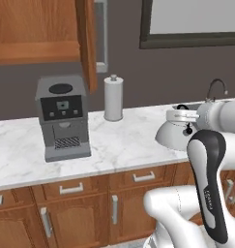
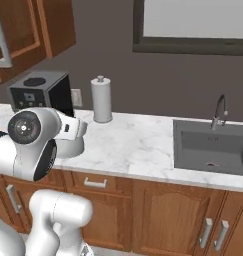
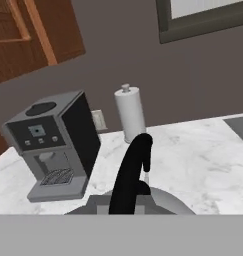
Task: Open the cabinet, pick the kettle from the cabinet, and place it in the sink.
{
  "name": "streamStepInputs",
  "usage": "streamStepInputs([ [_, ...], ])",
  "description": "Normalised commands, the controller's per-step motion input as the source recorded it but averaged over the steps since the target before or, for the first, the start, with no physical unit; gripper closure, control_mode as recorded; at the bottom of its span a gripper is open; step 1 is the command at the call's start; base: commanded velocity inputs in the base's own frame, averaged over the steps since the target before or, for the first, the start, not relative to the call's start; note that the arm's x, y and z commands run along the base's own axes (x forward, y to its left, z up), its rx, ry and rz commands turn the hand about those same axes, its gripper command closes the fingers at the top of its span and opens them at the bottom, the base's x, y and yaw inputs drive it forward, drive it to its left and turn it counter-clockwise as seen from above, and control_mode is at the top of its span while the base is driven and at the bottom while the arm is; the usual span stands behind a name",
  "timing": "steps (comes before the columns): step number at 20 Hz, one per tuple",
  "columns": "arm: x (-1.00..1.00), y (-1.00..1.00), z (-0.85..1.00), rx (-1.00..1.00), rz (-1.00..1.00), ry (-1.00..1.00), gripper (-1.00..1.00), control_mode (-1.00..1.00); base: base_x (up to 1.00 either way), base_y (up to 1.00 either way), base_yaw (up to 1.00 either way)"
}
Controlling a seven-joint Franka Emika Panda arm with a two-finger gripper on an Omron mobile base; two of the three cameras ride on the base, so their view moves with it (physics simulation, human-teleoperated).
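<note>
Above the marble counter [image 1: 114, 145], the gripper [image 1: 188, 123] was clamped shut on the kettle [image 1: 169, 135] handle; cabinet [image 1: 87, 43] door stood open, kettle out, transfer to the sink [image 2: 213, 147] remaining.

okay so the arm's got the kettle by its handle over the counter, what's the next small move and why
Probably carry it sideways toward the sink. The gripper is shut on the kettle by its black handle, over the marble counter between the coffee machine and the basin. The cabinet door is already open, so only the placing is left.
</note>
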Motion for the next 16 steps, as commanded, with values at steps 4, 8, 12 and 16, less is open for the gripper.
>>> streamStepInputs([
  [4,0.00,0.00,0.00,0.00,0.00,0.00,1.00,1.00,0.00,-0.66,0.00],
  [8,0.00,0.00,0.00,0.00,0.00,0.00,1.00,1.00,0.04,-0.63,0.00],
  [12,0.00,0.00,0.00,0.00,0.00,0.00,1.00,1.00,0.05,-0.62,0.00],
  [16,0.00,0.00,0.00,0.00,0.00,0.00,1.00,1.00,0.07,-0.61,0.00],
])
